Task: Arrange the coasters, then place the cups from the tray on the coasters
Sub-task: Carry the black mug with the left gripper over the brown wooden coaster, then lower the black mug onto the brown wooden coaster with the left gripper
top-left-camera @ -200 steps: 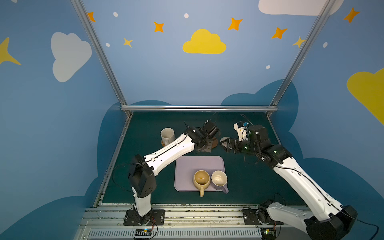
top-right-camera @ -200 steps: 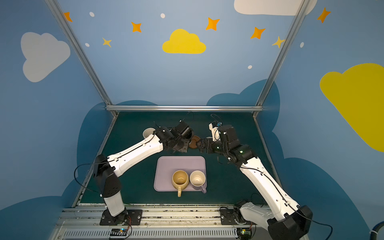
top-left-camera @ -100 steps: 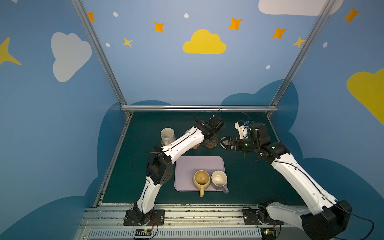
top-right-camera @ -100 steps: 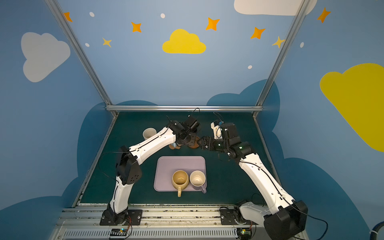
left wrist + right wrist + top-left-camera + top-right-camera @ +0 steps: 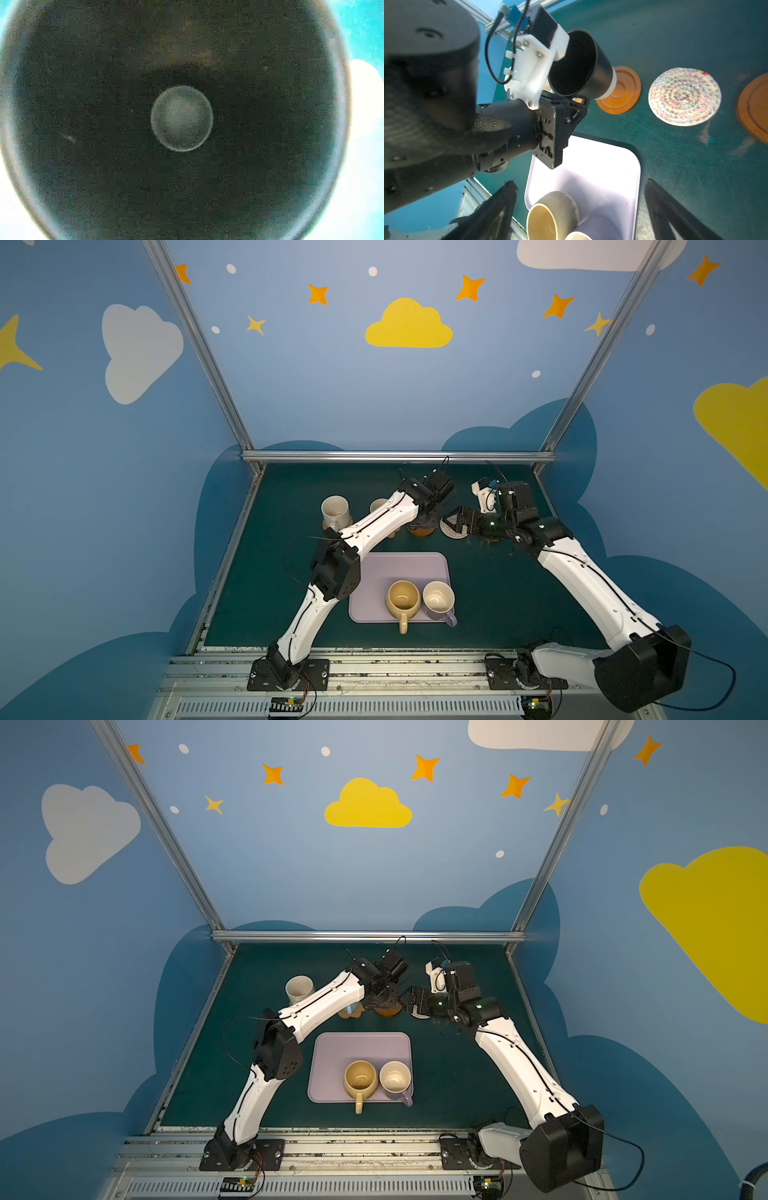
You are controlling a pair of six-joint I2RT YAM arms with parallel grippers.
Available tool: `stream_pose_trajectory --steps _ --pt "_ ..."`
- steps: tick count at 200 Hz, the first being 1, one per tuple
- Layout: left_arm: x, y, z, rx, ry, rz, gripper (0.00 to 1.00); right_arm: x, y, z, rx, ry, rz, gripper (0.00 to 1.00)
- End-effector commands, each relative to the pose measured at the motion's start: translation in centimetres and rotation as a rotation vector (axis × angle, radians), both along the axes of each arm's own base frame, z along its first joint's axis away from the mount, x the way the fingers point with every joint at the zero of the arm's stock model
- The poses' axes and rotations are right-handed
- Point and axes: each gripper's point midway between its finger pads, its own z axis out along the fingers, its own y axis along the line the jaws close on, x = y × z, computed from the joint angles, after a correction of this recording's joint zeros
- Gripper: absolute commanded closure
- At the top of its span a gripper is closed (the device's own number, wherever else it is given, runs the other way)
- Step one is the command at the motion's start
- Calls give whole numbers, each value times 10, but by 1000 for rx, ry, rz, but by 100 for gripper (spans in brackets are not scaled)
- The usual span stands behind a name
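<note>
Your left arm (image 5: 374, 522) has swung up and reached forward over the last second. Its elbow sat low beside the tray (image 5: 399, 568) a moment ago and now stands high. The left end effector (image 5: 580, 104) has brought the black mug (image 5: 591, 68) to the brown coaster (image 5: 627, 91) at the far middle of the bench (image 5: 498, 593). It remains clenched on the mug, gripping its side near the rim, and the left wrist view looks straight down into the mug's dark inside.

In the right wrist view the mug's pale base meets the coaster. You cannot tell from here whether it sits flat or hangs just clear. The arm has barely moved in the last half second, so I judge the set-down nearly done and the release due next.

Your right end effector (image 5: 457, 519) has stayed wide open and empty, hovering over the pale woven coaster (image 5: 684, 96), just beside the mug. The other brown coaster (image 5: 756, 108) lies beyond it, also bare.

For the task, this is the third mug of five.
- The cream mug (image 5: 334, 508) and the blue mug (image 5: 379, 505) appear to stand on coasters at the left, the blue one mostly hidden behind your left arm.
- The yellow mug (image 5: 402, 598) and lilac mug (image 5: 438, 599) wait on the tray, touching each other.
- The two bare coasters are left for them.

Mind the release, because your right end effector is close to the black mug.
</note>
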Motion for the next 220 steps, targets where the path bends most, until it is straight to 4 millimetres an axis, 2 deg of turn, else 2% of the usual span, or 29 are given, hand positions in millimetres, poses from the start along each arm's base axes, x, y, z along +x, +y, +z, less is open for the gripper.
stream_pose_trajectory --steps 1,43,138,178,220 --pt "13 -10 10 -73 -31 40 97 8 -3 7 -8 -15 -14 5" --pt "18 -13 1 -108 9 51 97 15 -13 0 -45 7 -47 5" --pt "20 -15 -19 -85 37 66 97 14 -14 -1 -28 25 -52 5" --pt "18 -16 -35 -68 71 70 97 13 -16 -2 -29 26 -53 4" --pt "18 -16 -41 -55 70 70 97 14 -16 -3 -26 26 -54 5"
